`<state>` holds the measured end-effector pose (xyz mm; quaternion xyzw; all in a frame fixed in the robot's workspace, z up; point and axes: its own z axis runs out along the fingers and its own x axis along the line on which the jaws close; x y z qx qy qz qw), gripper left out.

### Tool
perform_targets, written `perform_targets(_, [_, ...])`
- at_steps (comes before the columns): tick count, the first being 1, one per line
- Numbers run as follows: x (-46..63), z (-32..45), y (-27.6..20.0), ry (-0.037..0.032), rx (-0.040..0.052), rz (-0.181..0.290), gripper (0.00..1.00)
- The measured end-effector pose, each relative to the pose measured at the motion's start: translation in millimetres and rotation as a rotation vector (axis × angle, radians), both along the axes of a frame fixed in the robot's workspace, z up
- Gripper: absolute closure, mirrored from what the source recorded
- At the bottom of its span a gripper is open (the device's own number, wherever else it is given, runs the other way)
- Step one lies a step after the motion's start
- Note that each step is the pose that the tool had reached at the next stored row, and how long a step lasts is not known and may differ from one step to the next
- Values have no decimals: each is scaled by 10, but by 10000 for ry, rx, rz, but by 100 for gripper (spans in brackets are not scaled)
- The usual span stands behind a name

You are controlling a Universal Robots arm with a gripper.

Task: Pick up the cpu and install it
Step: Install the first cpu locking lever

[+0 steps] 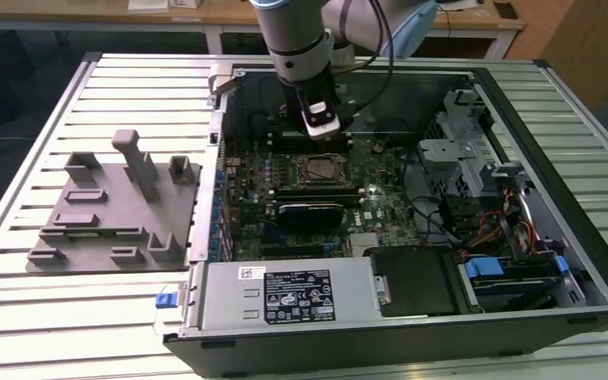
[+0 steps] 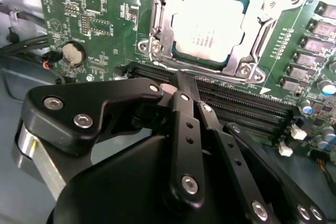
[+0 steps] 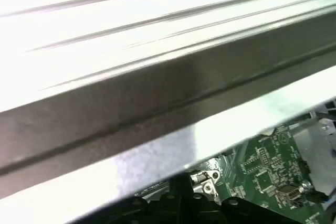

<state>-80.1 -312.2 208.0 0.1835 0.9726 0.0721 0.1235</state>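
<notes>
Exterior view: the black robot gripper (image 1: 323,131) hangs inside the open black computer case (image 1: 410,332), above the green motherboard (image 1: 383,202). The grey plastic fixture tray (image 1: 114,214) lies at nine o'clock of the case. Second wrist view: the gripper's black fingers (image 2: 184,129) are pressed together, holding nothing. The silvery square cpu (image 2: 209,23) sits in its metal socket frame (image 2: 157,30), at twelve o'clock of the fingers, apart from them.

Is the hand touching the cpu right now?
Apart. In the second wrist view the cpu sits in its socket, with bare board and slots showing between it and the hand.
</notes>
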Motion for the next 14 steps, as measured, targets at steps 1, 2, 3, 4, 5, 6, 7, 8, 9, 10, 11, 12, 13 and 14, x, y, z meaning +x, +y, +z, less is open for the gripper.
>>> perform_targets(1, [0, 13, 0, 0, 0, 0, 89])
perform_targets(2, [0, 16, 0, -1, 1, 1, 89])
perform_targets(3, [0, 16, 0, -1, 1, 1, 89])
perform_targets(4, [0, 16, 0, -2, 3, 1, 89])
perform_targets(5, [0, 17, 0, -2, 2, 1, 89])
perform_targets(6, [0, 17, 0, -1, 1, 1, 89])
perform_targets(7, [0, 18, 0, -1, 0, 0, 89])
perform_targets(8, [5, 18, 0, 4, -7, 3, 89])
perform_targets(9, [19, 19, 0, 21, -22, -5, 89])
perform_targets(10, [33, 18, 0, 35, -36, -16, 89])
perform_targets(11, [46, 18, 0, 48, -51, -26, 89])
perform_targets(12, [60, 18, 0, 66, -69, -35, 89])
perform_targets(13, [73, 18, 0, 99, -89, -42, 89])
perform_targets(14, [84, 18, 0, 174, -118, -46, 89])
